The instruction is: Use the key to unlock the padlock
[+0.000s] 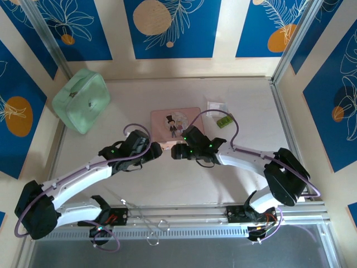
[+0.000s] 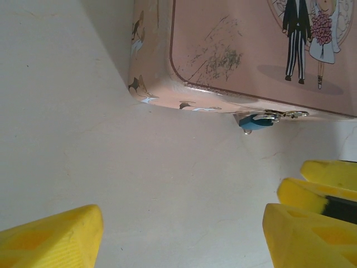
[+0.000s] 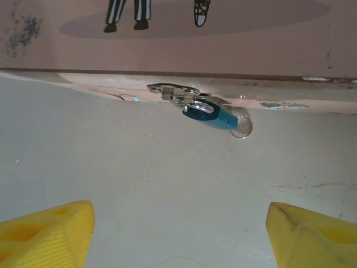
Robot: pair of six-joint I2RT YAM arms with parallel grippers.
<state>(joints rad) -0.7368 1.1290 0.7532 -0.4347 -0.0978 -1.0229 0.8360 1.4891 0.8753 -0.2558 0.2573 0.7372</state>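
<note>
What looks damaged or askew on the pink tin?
The pink tin has dark scuff marks on its lid near the corner, and chipped paint along its front edge. The padlock hangs tilted from the clasp.

Padlock: tiny, blue body, thin silvery shackle. The shackle is threaded through the metal clasp on the front wall of the pink tin; it appears closed. The body hangs from the clasp, tilted, low against the tin's wall just above the bench; contact with the bench cannot be confirmed. Key: apparently the small silvery ring projecting from the body's free end; blade not visible.
</note>
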